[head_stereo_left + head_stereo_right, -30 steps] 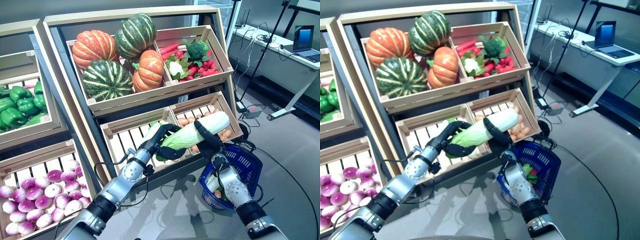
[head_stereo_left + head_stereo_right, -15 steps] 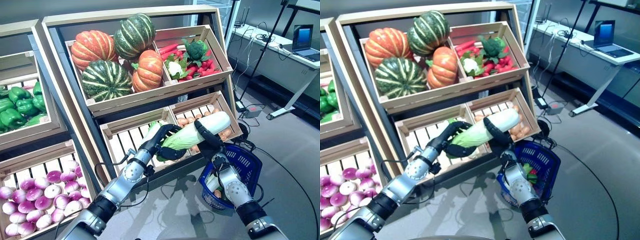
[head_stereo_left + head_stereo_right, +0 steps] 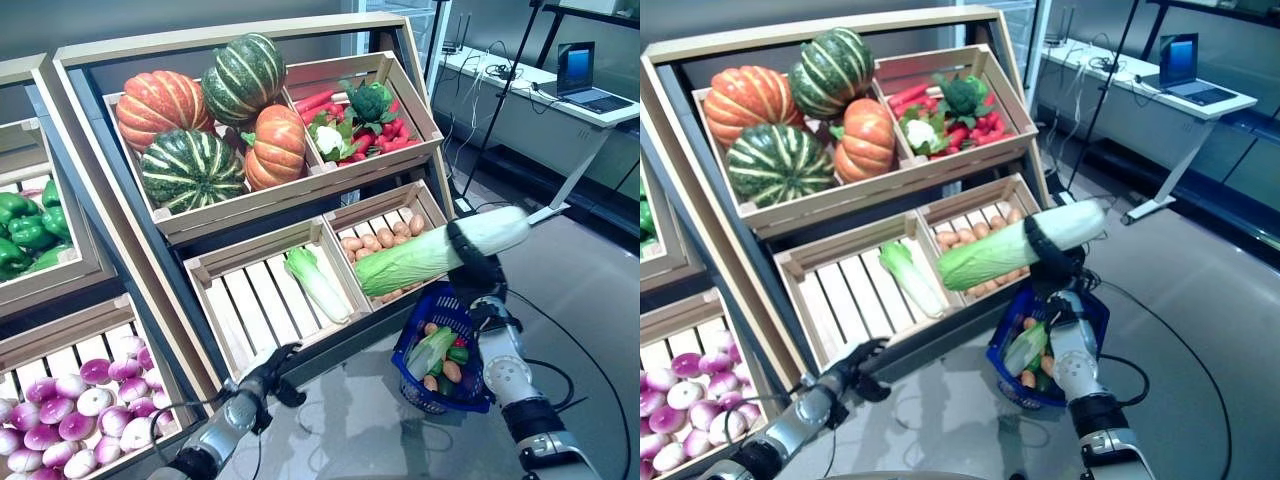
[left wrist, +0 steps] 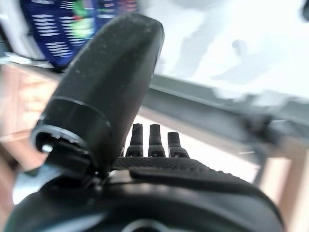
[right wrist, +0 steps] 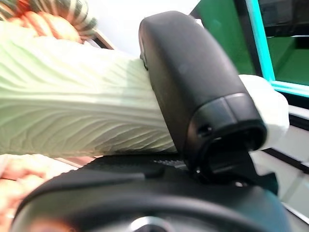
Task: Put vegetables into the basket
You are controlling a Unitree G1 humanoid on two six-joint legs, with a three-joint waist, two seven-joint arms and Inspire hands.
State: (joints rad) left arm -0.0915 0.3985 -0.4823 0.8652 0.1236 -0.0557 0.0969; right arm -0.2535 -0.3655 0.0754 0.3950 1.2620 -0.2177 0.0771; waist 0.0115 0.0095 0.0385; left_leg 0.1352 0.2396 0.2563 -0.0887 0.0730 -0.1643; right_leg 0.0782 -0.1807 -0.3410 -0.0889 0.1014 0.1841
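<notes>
crates [image 3: 262,205]: bare wood | basket [image 3: 416,330]: blue plastic mesh | floor [image 3: 590,300]: grey, glossy (reflective)

**Robot body: arms and hands as seen**

Two arms, silver-grey, built of rounded cylindrical segments with darker bands at the joints. Right forearm carried a dark collar near the wrist. Left hand [image 3: 265,378] was dark, matte black, with slim segmented fingers. Right hand [image 3: 470,262] was likewise black, its casing smooth and rounded. Seen from the wrist, each thumb was a broad, glossy black hood with a seam ring near its base; left fingers [image 4: 152,140] showed as short ribbed black stubs above a finely textured palm pad.
</notes>
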